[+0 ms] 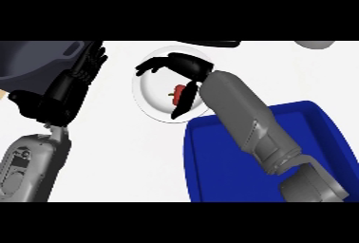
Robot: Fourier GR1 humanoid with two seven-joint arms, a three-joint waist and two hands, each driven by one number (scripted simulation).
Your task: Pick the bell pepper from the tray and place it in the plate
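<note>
My right hand hangs over the plate, fingers spread toward 9 o'clock and thumb reaching down toward 6 — opened out, curled round nothing. The bell pepper lies in the plate, just beside the thumb; whether they touch I cannot tell. I judge this the approach to the grasp — the next move calls for coming down and closing on the pepper. The blue tray sits at 4 o'clock of the plate, under my forearm. My left hand rests open at 9 o'clock, fingers up, beside a dark grey vessel.
</note>
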